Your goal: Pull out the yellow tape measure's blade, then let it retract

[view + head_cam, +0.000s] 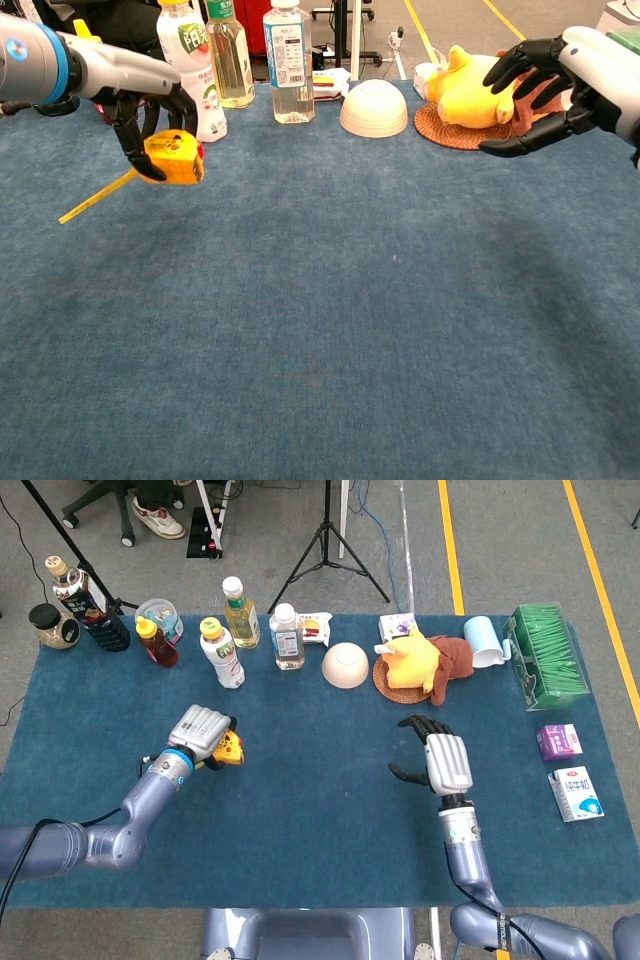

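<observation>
My left hand (150,115) grips the yellow tape measure (174,158) above the blue cloth (350,300), its blade (95,197) sticking out to my left. My right hand (560,85) hangs well apart, holding nothing, fingers spread.

My left hand (200,730) grips the yellow tape measure (229,749) above the blue table cloth (320,820), well left of centre. My right hand (440,760) hovers apart from it, holding nothing, fingers spread and curled, below the white bowl (346,665) and yellow plush toy (413,657).
</observation>
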Available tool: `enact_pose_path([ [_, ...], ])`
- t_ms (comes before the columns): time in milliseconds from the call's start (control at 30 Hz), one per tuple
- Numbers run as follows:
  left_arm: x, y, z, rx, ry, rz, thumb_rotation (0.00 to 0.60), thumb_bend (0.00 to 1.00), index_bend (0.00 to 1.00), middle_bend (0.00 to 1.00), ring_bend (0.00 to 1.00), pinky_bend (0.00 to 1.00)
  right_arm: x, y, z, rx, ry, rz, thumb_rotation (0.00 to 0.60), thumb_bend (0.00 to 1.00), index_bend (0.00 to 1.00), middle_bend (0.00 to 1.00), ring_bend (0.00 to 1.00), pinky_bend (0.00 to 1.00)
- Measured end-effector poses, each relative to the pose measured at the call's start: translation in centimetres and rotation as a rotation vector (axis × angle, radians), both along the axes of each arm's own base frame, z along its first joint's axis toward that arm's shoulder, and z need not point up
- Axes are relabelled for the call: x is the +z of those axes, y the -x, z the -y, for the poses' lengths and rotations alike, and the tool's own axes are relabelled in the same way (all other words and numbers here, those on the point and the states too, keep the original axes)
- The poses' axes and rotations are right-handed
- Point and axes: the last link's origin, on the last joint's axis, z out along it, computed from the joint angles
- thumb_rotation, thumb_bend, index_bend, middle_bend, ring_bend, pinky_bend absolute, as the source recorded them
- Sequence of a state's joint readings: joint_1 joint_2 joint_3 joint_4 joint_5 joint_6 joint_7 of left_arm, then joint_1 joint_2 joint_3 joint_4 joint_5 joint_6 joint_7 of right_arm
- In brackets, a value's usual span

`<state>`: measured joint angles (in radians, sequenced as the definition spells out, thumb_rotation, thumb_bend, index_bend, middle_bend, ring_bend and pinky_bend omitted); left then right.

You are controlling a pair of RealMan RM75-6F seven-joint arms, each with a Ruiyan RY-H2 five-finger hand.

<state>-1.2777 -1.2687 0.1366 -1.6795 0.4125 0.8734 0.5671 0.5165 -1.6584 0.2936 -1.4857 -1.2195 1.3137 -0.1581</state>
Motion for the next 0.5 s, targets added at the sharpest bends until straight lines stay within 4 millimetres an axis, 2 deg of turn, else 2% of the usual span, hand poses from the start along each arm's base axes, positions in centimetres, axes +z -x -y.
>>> enact_pose_path([
  [233,-1.8,2.5,0.7,0.060,0.026,-0.029,0.586,0.28,0.54,0.37,0.19,0.36,0.8,1.0,0.0,-0.016,0.015,-0.019,0.541,0.20,0.31,0.31,0.30,0.29],
  [267,-2.0,2.8,0.8,0.071,0.029,-0.027,0.586,0.27,0.50,0.34,0.16,0.35,0.9,1.2,0.0,-0.018,0.016,-0.021,0.541,0.20,0.31,0.31,0.30,0.29],
  [333,-2.2,3.5,0.9,0.093,0.036,-0.020,0.586,0.24,0.34,0.22,0.08,0.31,1.1,1.4,0.0,-0.022,0.019,-0.029,0.542,0.20,0.31,0.31,0.30,0.29],
  [400,-2.2,3.8,0.9,0.100,0.033,-0.013,0.588,0.22,0.23,0.14,0.02,0.28,1.2,1.6,0.1,-0.024,0.022,-0.033,0.541,0.20,0.31,0.31,0.30,0.28],
  [500,-1.9,3.9,0.9,0.098,0.012,0.011,0.589,0.20,0.13,0.07,0.00,0.24,1.4,1.8,0.1,-0.027,0.026,-0.037,0.541,0.20,0.31,0.31,0.30,0.28],
])
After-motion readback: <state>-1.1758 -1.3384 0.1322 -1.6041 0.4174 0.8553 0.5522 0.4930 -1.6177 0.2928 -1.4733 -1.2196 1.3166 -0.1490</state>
